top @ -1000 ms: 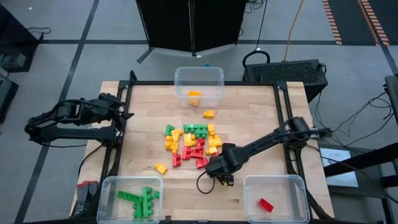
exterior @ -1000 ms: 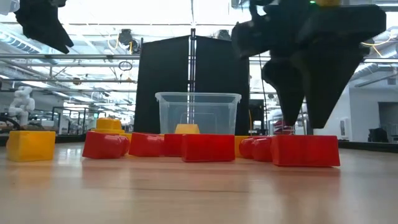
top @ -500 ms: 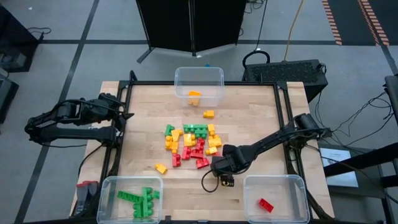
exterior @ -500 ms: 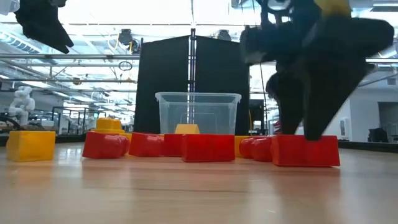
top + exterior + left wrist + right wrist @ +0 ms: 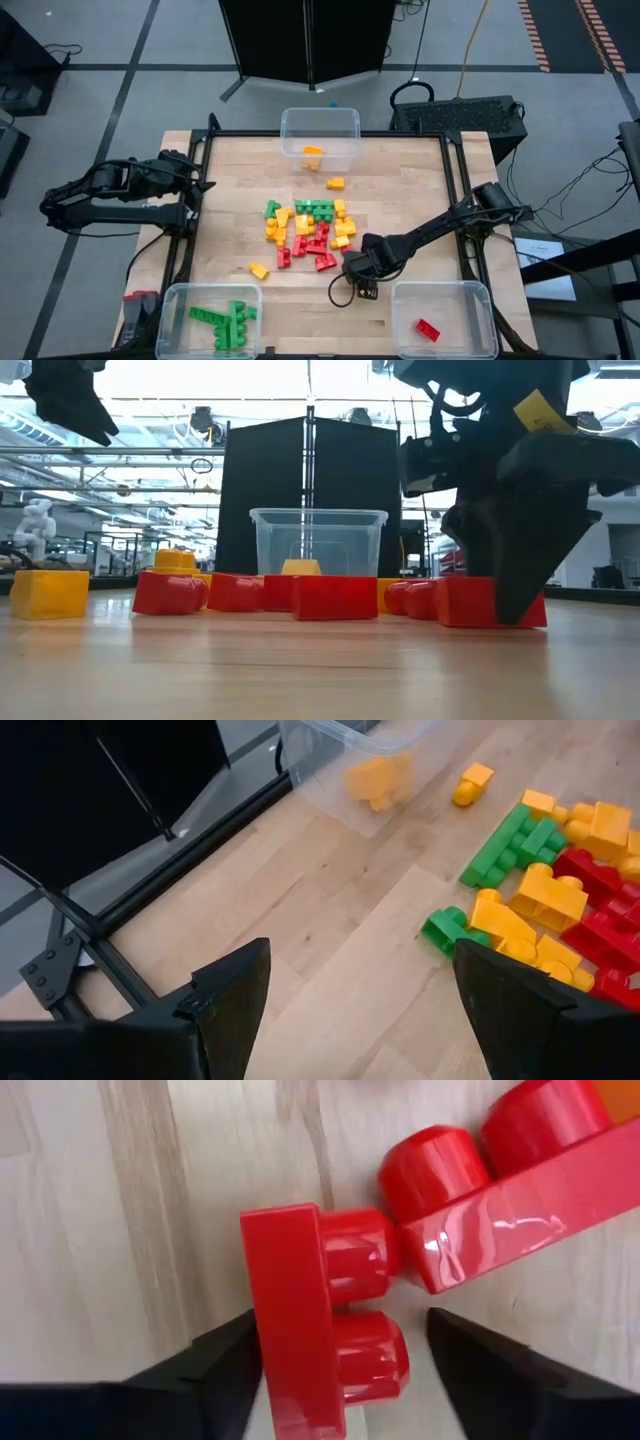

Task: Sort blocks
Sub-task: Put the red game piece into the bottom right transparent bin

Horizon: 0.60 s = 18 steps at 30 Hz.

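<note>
Red, yellow and green blocks [image 5: 310, 232] lie in a heap at the table's middle. My right gripper [image 5: 342, 268] points down at the heap's near right corner, open. Its fingers stand on either side of a two-stud red block [image 5: 320, 1320] that lies on its side on the wood. In the low view this block [image 5: 465, 603] sits partly behind the fingers. A longer red block [image 5: 510, 1190] touches its studs. My left gripper [image 5: 360, 1010] hangs open and raised over the table's left edge [image 5: 198, 182], holding nothing. My right gripper comes from above, pointing down, its fingers across the small red block. One finger [image 5: 225, 1370] lies against or just at the block's flat underside [image 5: 262, 1330]; I cannot tell if it touches. The other finger [image 5: 490, 1370] stands a small gap off the studs. The block rests on the table.
A clear bin [image 5: 290, 125] at the far edge holds a yellow block. A bin [image 5: 175, 300] at the near left holds green blocks. A bin [image 5: 470, 300] at the near right holds one red block [image 5: 427, 330]. Lone yellow blocks [image 5: 259, 270] [image 5: 335, 183] lie apart from the heap.
My right gripper has come down toward the table at the heap's near right corner and tipped more steeply downward, its fingers now low around the red block. The blocks have stayed where they were.
</note>
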Tool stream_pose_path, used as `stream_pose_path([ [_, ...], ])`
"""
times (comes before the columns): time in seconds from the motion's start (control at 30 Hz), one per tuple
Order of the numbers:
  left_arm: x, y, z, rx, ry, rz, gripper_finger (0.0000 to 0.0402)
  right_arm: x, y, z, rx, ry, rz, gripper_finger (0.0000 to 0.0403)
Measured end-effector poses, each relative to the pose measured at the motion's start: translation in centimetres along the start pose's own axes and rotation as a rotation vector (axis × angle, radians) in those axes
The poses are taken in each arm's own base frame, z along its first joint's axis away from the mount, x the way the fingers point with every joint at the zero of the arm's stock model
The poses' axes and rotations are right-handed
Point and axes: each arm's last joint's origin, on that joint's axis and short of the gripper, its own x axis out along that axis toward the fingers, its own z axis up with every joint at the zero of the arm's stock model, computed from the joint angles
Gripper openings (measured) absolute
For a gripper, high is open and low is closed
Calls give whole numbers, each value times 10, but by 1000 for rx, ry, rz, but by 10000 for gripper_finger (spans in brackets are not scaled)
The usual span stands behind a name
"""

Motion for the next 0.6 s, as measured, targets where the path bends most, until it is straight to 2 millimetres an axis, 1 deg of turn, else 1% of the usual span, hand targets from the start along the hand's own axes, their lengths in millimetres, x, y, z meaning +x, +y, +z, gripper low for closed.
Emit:
stream_pose_path([
  [0.13,0,0,0,-6,0,1,287,0,0,1,-5,-8,5,166],
  [0.17,0,0,0,-6,0,1,287,0,0,1,-5,-8,5,155],
  [0.47,0,0,0,-6,-1,3,287,0,2,0,-2,11,39,154],
  [0.6,0,0,0,-6,-1,3,287,-5,7,1,2,25,61,154],
])
